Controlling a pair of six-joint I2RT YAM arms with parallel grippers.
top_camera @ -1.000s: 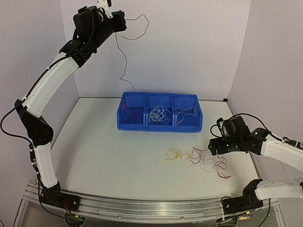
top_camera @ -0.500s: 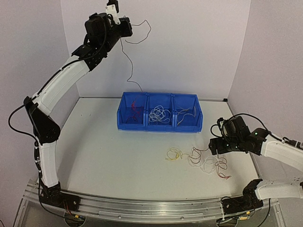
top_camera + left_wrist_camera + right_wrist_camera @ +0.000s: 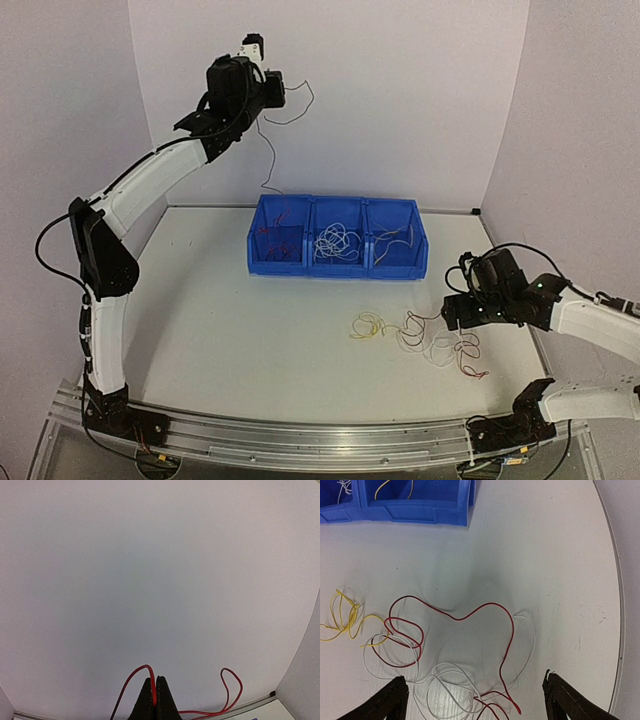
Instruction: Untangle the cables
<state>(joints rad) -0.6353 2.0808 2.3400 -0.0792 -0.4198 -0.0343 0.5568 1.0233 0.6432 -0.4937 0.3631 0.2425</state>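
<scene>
1. Overhead, the left claw is pinching one red cable, which is dangling above the blue bins.
2. Meanwhile, the right claw is hovering wide open over the tangled cables, which are lying on the bench.

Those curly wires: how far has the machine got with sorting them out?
Done: some wires already lie in the blue bin, red on the left, white in the middle, yellow on the right. In hand: the left gripper is shut on one red wire, held high above the table. Left: a mixed tangle of red, white and yellow under the open right gripper.
</scene>
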